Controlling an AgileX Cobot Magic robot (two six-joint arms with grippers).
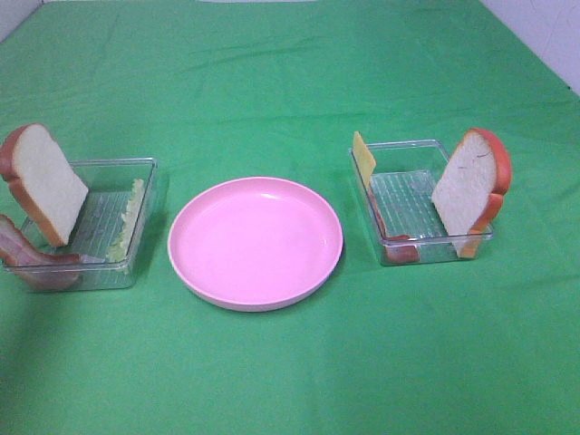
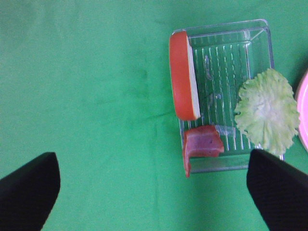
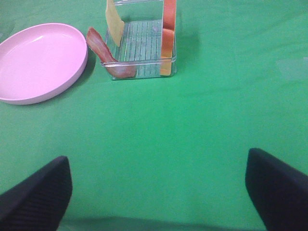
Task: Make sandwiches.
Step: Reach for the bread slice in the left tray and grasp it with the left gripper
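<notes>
The sandwich parts lie apart in two clear trays. The left tray (image 1: 145, 168) holds a bread slice (image 1: 45, 181) leaning upright, a bacon strip (image 1: 32, 258) and a lettuce leaf (image 1: 127, 222). The right tray (image 1: 408, 145) holds a cheese square (image 1: 364, 156), a bread slice (image 1: 467, 190) and a bacon strip (image 1: 399, 246). Neither gripper shows in the exterior high view. My left gripper (image 2: 154, 197) is open and empty, short of the left bread (image 2: 183, 74), bacon (image 2: 202, 144) and lettuce (image 2: 267, 110). My right gripper (image 3: 159, 192) is open and empty, well short of the cheese (image 3: 114, 21), bacon (image 3: 103, 50) and bread (image 3: 168, 38).
A pink round plate (image 1: 256, 240) sits between the trays with nothing on it; it also shows in the right wrist view (image 3: 41, 60). A green cloth (image 1: 290, 72) covers the table. A white wall edge (image 1: 544, 36) lies at the back right.
</notes>
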